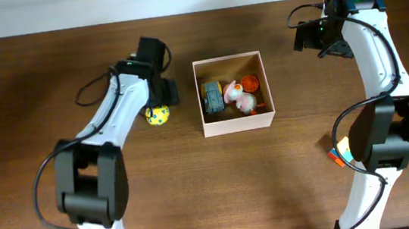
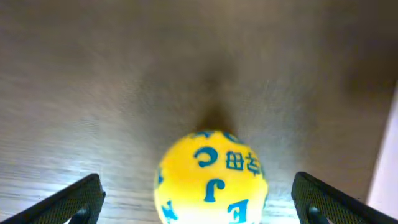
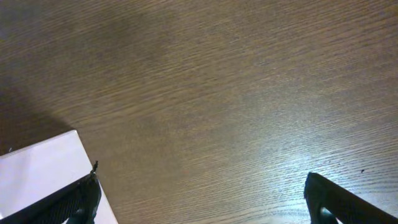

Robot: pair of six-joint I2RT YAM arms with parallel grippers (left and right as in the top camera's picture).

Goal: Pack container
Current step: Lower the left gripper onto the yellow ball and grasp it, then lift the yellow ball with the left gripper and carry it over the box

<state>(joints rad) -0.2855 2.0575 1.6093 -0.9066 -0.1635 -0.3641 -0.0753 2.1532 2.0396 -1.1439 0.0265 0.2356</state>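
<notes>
While I watch the overhead feed, the container (image 1: 237, 122) sits near the middle of the brown tabletop (image 1: 33, 79), between the two arms. It is square and shallow, with thin white walls and a tan inside. Several small toys lie in it, crowded toward the near half: a grey-blue piece (image 1: 212, 97) at the left, a white and pink figure (image 1: 234, 91) beside it, an orange piece (image 1: 251, 84) at the far right, and another pink and white piece (image 1: 246, 105) nearer me. I cannot make out what any of them are.

My left hand (image 2: 202, 202) is spread wide, both black fingers (image 2: 78, 199) showing at the lower corners of the left wrist view. A yellow ball (image 2: 211, 180) printed with blue letters rests on the wood between them, apart from either finger. From overhead, that ball lies just beside the container's left wall, not touching it. A pale strip at the right edge of the wrist view may be that wall, though I cannot tell for sure.

My right hand (image 3: 205, 202) is also spread and holds nothing. It hangs over bare wood off the container's far right corner, and a white corner of the box shows low at the left of its view.

A small multicoloured object (image 1: 337, 154) lies by the right arm's base, partly hidden.
</notes>
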